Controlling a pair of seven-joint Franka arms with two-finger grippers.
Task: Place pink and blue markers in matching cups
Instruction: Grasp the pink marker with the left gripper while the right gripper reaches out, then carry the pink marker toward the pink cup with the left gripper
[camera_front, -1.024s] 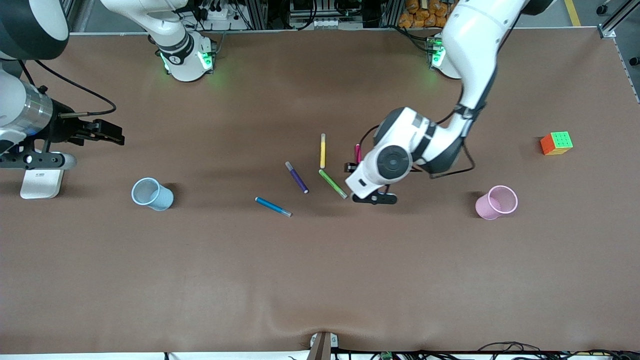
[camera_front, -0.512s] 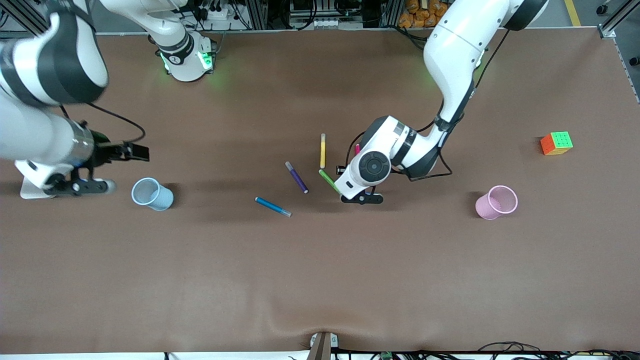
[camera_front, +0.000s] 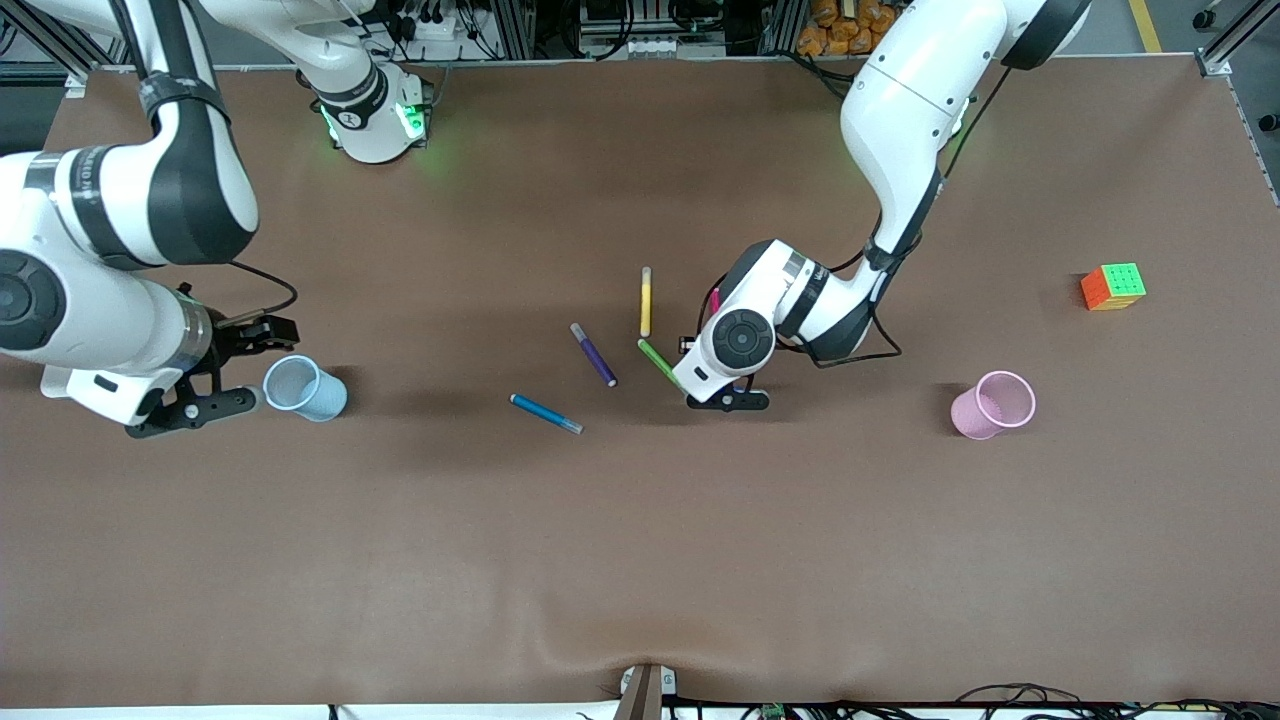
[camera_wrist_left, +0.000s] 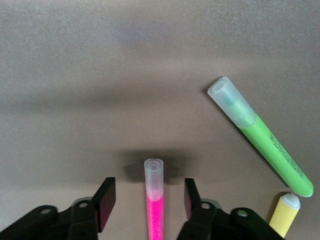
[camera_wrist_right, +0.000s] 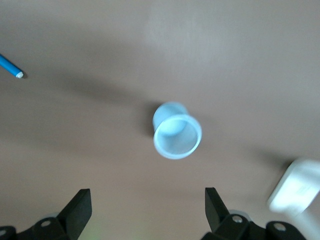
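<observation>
The pink marker (camera_wrist_left: 154, 210) lies flat on the brown table between the fingers of my left gripper (camera_wrist_left: 148, 190). The fingers are open and stand on either side of it without touching. In the front view only the marker's end (camera_front: 715, 298) shows past my left gripper (camera_front: 712, 375). The blue marker (camera_front: 545, 412) lies alone, nearer the front camera; it also shows in the right wrist view (camera_wrist_right: 10, 66). My right gripper (camera_front: 235, 368) is open and empty beside the upright light blue cup (camera_front: 303, 388), which shows ahead of the gripper (camera_wrist_right: 146, 200) in the right wrist view (camera_wrist_right: 177, 131). The pink cup (camera_front: 990, 403) stands toward the left arm's end.
A green marker (camera_front: 660, 360), a yellow marker (camera_front: 646, 302) and a dark purple marker (camera_front: 593, 354) lie close to the pink one. A colour cube (camera_front: 1112, 286) sits toward the left arm's end. A white block (camera_wrist_right: 295, 192) lies by the blue cup.
My right arm has swung in and down to the blue cup. My left gripper has shifted slightly toward the green marker and settled around the pink marker.
</observation>
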